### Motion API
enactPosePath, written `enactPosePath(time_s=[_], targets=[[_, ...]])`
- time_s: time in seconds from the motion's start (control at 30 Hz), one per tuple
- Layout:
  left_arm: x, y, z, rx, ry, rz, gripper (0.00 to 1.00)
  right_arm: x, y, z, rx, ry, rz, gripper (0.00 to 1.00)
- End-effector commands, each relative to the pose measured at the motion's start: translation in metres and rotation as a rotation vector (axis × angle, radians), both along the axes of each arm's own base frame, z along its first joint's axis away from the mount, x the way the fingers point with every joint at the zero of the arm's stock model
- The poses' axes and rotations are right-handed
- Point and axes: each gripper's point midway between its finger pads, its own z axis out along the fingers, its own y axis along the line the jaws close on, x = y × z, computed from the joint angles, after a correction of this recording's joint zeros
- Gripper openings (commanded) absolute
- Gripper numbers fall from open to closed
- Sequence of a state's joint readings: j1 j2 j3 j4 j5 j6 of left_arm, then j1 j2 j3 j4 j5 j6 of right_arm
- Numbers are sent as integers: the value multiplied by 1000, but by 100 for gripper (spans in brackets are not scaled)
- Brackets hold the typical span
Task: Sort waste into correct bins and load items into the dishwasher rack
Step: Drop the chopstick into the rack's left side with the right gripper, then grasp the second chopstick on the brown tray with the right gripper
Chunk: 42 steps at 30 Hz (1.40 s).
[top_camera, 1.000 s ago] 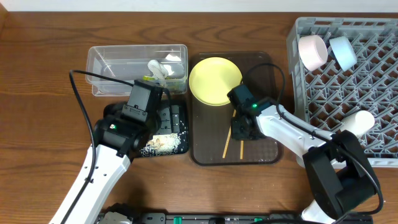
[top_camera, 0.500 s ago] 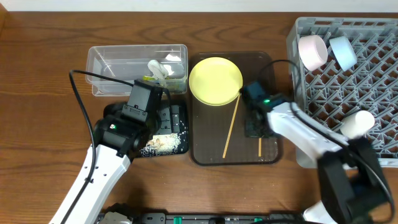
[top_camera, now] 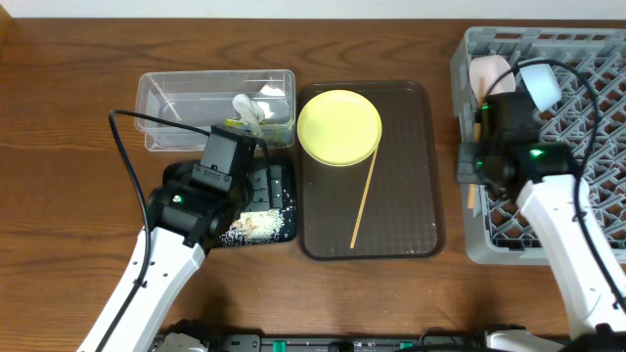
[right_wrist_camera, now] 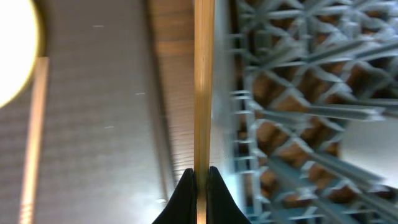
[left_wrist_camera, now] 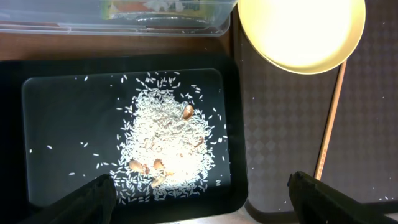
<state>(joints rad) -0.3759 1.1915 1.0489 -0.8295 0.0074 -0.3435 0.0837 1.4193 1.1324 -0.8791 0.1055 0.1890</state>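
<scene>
The right gripper [right_wrist_camera: 198, 180] is clamped on one chopstick [right_wrist_camera: 204, 93]. A second ago it was down on the tray [top_camera: 411, 196]; it has since swung to the rack's [top_camera: 611, 127] nine o'clock edge, so loading looks close. The other chopstick [top_camera: 365, 200] lies at the plate's [top_camera: 338, 127] five o'clock. The left gripper [left_wrist_camera: 199, 193] hangs wide open over the rice [left_wrist_camera: 168, 143].
</scene>
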Motion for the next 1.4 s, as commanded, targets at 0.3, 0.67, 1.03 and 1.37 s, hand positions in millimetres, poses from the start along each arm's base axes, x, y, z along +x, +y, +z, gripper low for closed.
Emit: enactPosePath(time_s=[0.3, 0.67, 1.03, 1.37], targets=[[1, 2, 0, 8, -2, 19, 91, 1, -34, -35, -37, 121, 10, 31], [1, 2, 0, 8, -2, 19, 91, 32, 16, 37, 162, -124, 110, 38], [1, 2, 0, 8, -2, 19, 91, 7, 139, -6, 262, 28, 247, 40], [1, 2, 0, 8, -1, 19, 91, -22, 182, -103, 86, 241, 125, 40]])
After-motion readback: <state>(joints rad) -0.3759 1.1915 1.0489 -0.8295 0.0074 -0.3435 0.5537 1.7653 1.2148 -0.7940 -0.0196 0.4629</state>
